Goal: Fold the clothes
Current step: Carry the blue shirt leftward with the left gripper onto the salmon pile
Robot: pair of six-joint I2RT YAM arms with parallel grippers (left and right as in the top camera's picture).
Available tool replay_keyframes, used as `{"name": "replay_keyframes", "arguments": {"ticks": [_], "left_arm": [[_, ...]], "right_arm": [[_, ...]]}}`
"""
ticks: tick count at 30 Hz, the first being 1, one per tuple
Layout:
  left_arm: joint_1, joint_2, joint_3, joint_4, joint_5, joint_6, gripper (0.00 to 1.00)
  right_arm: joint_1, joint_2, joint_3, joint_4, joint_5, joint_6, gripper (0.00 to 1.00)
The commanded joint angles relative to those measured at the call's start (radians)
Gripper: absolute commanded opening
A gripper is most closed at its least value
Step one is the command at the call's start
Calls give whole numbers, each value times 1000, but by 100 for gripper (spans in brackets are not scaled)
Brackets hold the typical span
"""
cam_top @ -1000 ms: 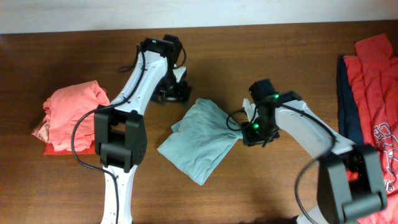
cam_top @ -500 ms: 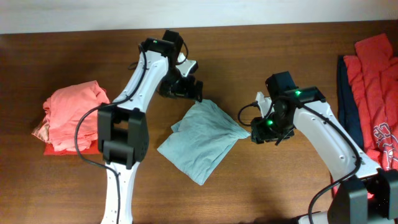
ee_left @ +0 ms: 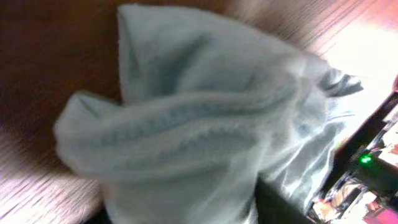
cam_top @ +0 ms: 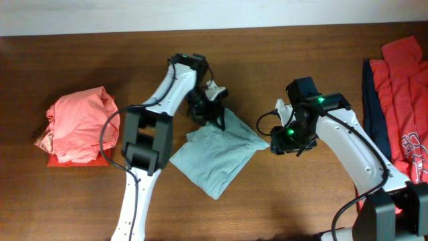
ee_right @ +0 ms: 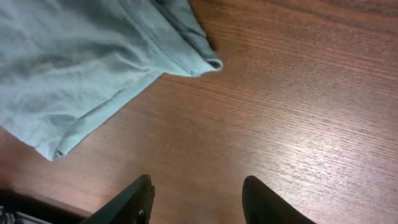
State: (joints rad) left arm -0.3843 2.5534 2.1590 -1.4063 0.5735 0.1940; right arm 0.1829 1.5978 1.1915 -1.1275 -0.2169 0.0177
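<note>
Table (cam_top: 67, 201): brown wood grain, pale wall (cam_top: 67, 17) along far edge. Right gripper (ee_right: 198, 196) jaws stand apart, empty, beside the grey shirt (cam_top: 217, 154). Left gripper (cam_top: 213, 111) is at the shirt; jaw state cannot be told.

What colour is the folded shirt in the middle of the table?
The shirt is plain pale grey-blue; the overhead view shows it best.

Grey-blue tee (cam_top: 217, 152): 1, centre. Coral heap (cam_top: 77, 127): 1 at 9 o'clock, garment no. inside unclear. At 3 o'clock: 1 navy tee (cam_top: 373, 114), 1 white-printed coral-red tee (cam_top: 411, 144), poss. 1 more coral-red piece (cam_top: 404, 52). Arms: 2, i.e. left arm (cam_top: 144, 130), right arm (cam_top: 351, 144).
</note>
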Motion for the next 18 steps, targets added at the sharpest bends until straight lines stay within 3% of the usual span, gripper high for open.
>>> {"name": "replay_keyframes", "arguments": {"ticks": [1, 2, 8, 18], "left_arm": [[-27, 46, -5, 8, -34, 47, 5], [-27, 46, -3, 8, -45, 47, 1], [5, 39, 64, -34, -196, 3, 0], [152, -45, 373, -193, -519, -220, 1]], "right_arm": [[-8, -14, 11, -4, 12, -6, 51], [-8, -14, 11, -6, 12, -6, 51], [-8, -14, 11, -14, 29, -6, 51], [-56, -15, 11, -34, 150, -6, 50]]}}
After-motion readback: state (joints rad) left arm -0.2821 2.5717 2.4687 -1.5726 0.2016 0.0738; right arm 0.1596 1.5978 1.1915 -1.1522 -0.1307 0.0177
